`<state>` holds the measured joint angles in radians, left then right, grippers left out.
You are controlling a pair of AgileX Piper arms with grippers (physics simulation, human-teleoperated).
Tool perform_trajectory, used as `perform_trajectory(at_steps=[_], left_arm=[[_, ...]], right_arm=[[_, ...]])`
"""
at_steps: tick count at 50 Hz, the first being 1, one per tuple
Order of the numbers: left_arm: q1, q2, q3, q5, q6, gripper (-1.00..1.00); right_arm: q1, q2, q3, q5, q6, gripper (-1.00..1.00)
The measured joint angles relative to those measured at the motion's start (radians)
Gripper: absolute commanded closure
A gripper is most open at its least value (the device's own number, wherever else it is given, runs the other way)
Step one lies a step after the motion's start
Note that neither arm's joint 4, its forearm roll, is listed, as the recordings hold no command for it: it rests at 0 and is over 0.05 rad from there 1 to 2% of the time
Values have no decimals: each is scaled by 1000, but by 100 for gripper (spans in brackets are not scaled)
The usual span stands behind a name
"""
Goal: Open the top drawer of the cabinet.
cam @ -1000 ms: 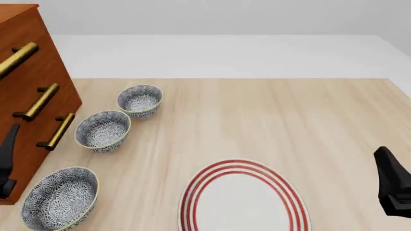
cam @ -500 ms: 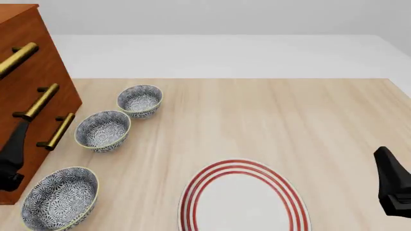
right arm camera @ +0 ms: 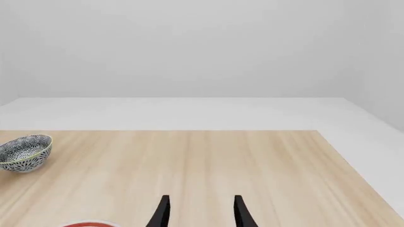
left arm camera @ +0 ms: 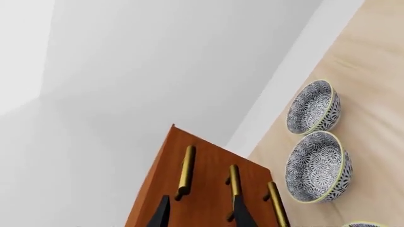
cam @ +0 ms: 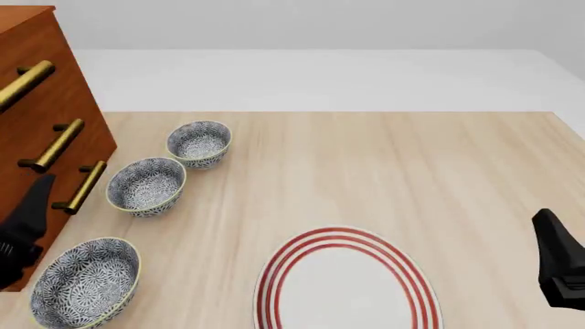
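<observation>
The reddish-brown cabinet stands at the table's left edge, its front carrying three brass bar handles. The top drawer shows no gap, and its handle is the highest one. My left gripper hovers low in front of the cabinet, near the bottom handle, touching nothing. In the left wrist view the left gripper is open, its fingertips pointing toward the cabinet and the top drawer's handle. My right gripper rests at the right edge, and the right wrist view shows the right gripper open and empty.
Three patterned bowls run beside the cabinet: far, middle and near. A red-ringed white plate lies at the front centre. The far bowl also shows in the right wrist view.
My left gripper has shifted rightward and a little up in front of the cabinet, turning its fingers toward the handles. The right arm has not moved.
</observation>
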<state>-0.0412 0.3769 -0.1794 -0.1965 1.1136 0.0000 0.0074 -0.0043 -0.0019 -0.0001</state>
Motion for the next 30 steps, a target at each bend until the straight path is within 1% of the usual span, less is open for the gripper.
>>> perform_trajectory(at_steps=[12,22,30], left_arm=[[28,66,-13,-38,40,-100],[44,110,-22,-61,57,-100],[75,169,-33,-98,59,-100]], right_arm=[[0,0,0,0,0,-100],[0,0,0,0,0,-100],[0,0,0,0,0,-100]])
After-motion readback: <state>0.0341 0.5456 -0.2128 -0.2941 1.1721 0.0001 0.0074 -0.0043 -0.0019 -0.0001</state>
